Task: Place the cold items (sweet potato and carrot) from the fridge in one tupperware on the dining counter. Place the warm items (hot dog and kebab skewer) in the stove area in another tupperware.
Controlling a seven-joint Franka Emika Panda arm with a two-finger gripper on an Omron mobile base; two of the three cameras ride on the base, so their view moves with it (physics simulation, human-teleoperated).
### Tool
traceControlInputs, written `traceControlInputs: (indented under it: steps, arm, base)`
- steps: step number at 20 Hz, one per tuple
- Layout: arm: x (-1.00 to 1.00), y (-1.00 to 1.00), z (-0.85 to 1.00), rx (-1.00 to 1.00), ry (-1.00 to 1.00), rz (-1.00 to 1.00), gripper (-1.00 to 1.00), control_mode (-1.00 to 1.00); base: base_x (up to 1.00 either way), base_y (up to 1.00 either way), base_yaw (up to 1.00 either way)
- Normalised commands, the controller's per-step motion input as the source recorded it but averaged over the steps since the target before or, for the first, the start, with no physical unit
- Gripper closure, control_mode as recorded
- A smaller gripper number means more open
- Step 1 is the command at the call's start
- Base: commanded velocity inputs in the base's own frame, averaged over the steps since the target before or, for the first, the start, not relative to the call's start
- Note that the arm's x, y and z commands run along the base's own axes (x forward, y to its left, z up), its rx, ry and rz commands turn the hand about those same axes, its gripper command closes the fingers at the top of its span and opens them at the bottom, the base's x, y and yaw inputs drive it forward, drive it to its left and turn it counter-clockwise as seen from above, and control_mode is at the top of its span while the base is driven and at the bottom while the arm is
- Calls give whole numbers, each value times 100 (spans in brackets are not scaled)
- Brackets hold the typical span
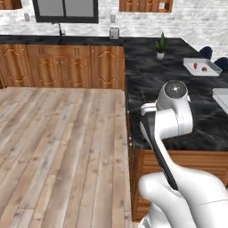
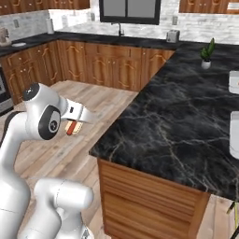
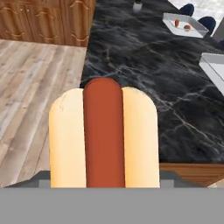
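**Hot dog carried beside the black marble desk**

At far left lies the pale wood plank floor (image 1: 58, 147), running up to a row of brown wooden cabinets (image 1: 62, 64) along the back wall. A dark-framed window (image 1: 65, 10) sits above them, over a black faucet (image 1: 59, 29).

Next comes the white robot arm (image 1: 171, 116), rising beside the near edge of the black marble desk (image 1: 151, 75). In the hand view the hot dog, a red-brown sausage in a pale tan bun (image 3: 104, 135), stands right in front of the camera, lengthwise along the view. The end effector (image 3: 104, 181) pinches it at its near end, the jaws held apart by the width of the bun; the fingertips themselves are hidden behind it. In the right base view the same hot dog (image 2: 72, 126) shows as a small red and tan shape under the white hand, over the floor and just short of the desk's corner.

Further right on the desk a small green potted plant in a white pot (image 1: 160, 46) stands near the back. Beyond it, to the right, a shallow clear tupperware tray (image 1: 201, 67) holds two small reddish items (image 1: 200, 67); what they are cannot be told at this size. At the right edge of the desk a second pale tupperware container (image 1: 221, 97) is partly cut off.
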Motion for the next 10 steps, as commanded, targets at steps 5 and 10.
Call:
traceControlInputs:
  steps: [5, 10]
  arm:
    - [0, 0, 0, 0, 0, 0, 100, 100]
    - [0, 0, 0, 0, 0, 0, 100, 100]
  base:
    - [-5, -100, 0]
    - [-4, -98, 7]
